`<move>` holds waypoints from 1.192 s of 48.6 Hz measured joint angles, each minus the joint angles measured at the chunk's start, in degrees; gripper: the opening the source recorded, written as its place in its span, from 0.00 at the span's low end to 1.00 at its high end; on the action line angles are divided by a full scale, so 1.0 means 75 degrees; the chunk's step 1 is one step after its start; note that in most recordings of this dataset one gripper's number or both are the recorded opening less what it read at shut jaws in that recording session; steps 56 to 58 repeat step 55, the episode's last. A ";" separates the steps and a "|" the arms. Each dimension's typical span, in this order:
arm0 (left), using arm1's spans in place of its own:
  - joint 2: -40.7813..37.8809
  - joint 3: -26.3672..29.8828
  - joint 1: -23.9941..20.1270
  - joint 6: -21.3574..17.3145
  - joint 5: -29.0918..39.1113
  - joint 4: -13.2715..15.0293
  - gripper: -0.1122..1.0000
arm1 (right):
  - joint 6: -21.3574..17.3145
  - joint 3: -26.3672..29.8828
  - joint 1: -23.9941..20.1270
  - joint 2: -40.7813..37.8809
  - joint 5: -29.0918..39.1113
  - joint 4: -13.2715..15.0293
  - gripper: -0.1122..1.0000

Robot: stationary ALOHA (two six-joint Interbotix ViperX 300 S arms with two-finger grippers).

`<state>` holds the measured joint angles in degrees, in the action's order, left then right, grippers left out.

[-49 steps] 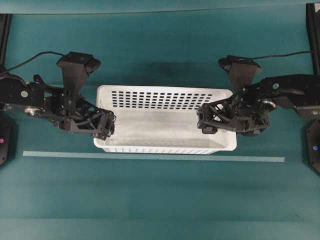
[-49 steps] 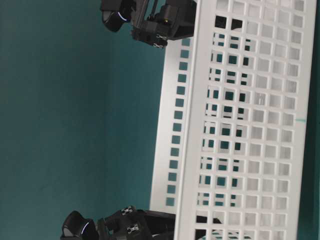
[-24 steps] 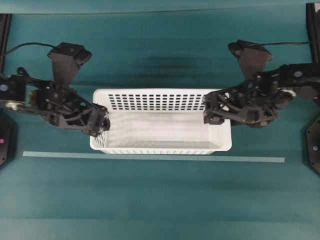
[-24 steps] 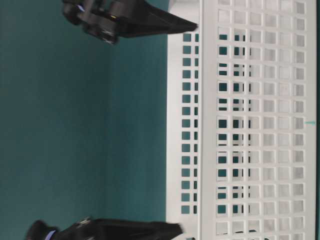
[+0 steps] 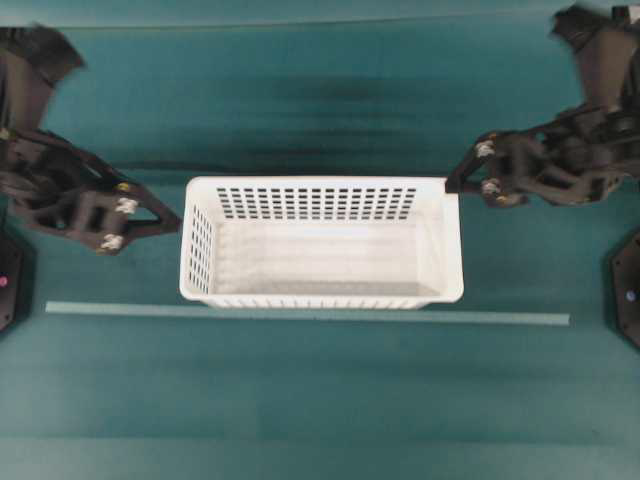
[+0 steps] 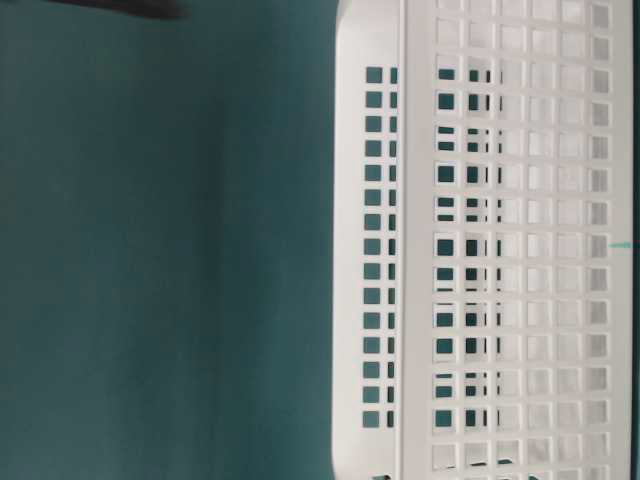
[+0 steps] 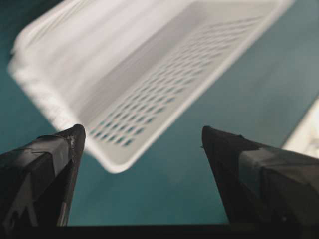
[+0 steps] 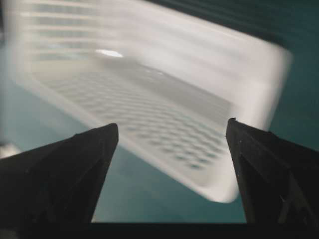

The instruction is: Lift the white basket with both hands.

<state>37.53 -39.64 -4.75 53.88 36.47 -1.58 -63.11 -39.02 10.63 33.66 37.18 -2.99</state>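
In the overhead view, nearest to the camera edge, a thin pale strip [image 5: 307, 316] lies across the green table [image 5: 320, 400], just in front of the long front wall of the white basket [image 5: 321, 243]. The basket rests flat on the table, in the middle, with its long side parallel to the strip. It is empty inside; the solid floor and the slotted walls are visible.

One second ago both grippers were at the short ends of the basket, their tips reaching over the rim, and the basket looked larger and a little turned, as if raised. Half a second ago it was level again and the tips were still at the rim. Now both arms have pulled back outwards.

The left gripper [image 5: 172, 213] is just beside the left end wall, apart from it, and holds nothing. In the left wrist view its two fingers [image 7: 47, 172] stand wide apart, with the basket between and beyond them, blurred.

The right gripper [image 5: 452, 184] is at the far right corner of the rim; I cannot tell if it touches it. Its fingers [image 8: 70, 164] are also spread wide, with nothing between.

In the table-level view only the basket fills the right side, and a dark blurred shape [image 6: 150, 8] remains at the top edge
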 measured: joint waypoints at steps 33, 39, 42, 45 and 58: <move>0.1980 -0.0316 0.0539 -0.3457 -0.2016 0.0000 0.93 | 0.5086 -0.0422 -0.0996 0.1617 -0.4078 0.0305 0.92; 0.2320 -0.0316 0.0598 -0.3926 -0.2016 -0.0012 0.93 | 0.6258 -0.0457 -0.1102 0.1805 -0.4535 0.0316 0.92; 0.2484 -0.0316 0.0598 -0.4172 -0.2016 0.0000 0.93 | 0.6750 -0.0469 -0.1172 0.1910 -0.4664 0.0316 0.92; 0.2625 -0.0316 0.0598 -0.4383 -0.2016 -0.0012 0.93 | 0.7055 -0.0492 -0.1230 0.2039 -0.4687 0.0316 0.92; 0.2871 -0.0352 0.0609 -0.4629 -0.2016 -0.0012 0.93 | 0.7184 -0.0562 -0.1324 0.2426 -0.4641 0.0316 0.92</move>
